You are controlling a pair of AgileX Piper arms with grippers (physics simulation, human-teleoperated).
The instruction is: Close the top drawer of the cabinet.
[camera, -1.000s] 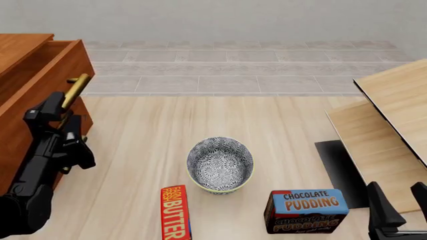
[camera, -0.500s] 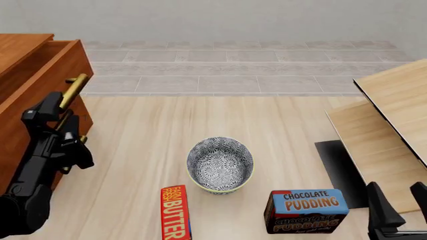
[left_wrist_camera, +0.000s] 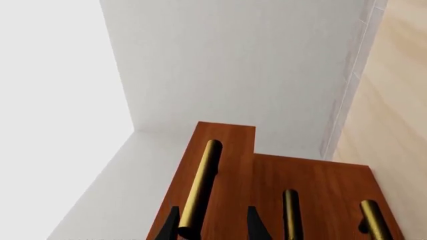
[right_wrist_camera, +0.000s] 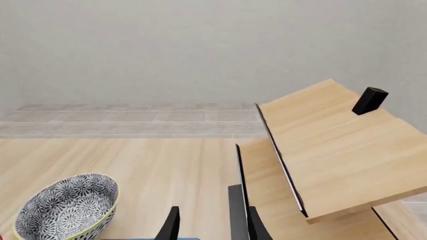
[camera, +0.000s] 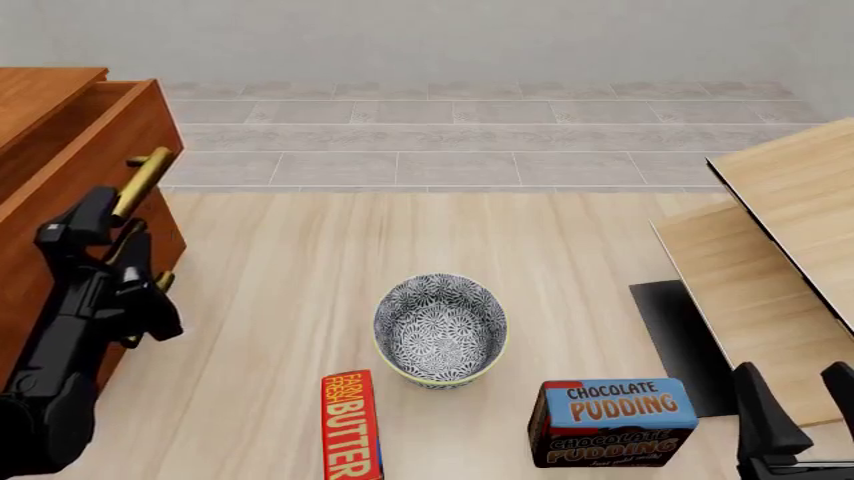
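Note:
The reddish-brown cabinet (camera: 47,90) stands at the left edge of the table. Its top drawer (camera: 94,150) is pulled out part way, with the brass bar handle (camera: 140,182) on its front. My left gripper (camera: 123,235) is open and right at the drawer front. In the left wrist view the handle (left_wrist_camera: 201,185) runs down between the left gripper's (left_wrist_camera: 213,227) fingers, close to one of them. The drawer front (left_wrist_camera: 230,150) sticks out past the lower drawers (left_wrist_camera: 320,185). My right gripper (camera: 801,400) is open and empty at the near right.
A patterned bowl (camera: 441,330) sits in the middle. A butter box (camera: 351,425) and a chocolate pudding box (camera: 614,420) lie near the front edge. Pale wood boards (camera: 787,230) and a black mat (camera: 681,340) are at the right.
My left arm has moved a little to the left against the drawer front. The top drawer and its handle have slid slightly into the cabinet. The right arm has not moved.

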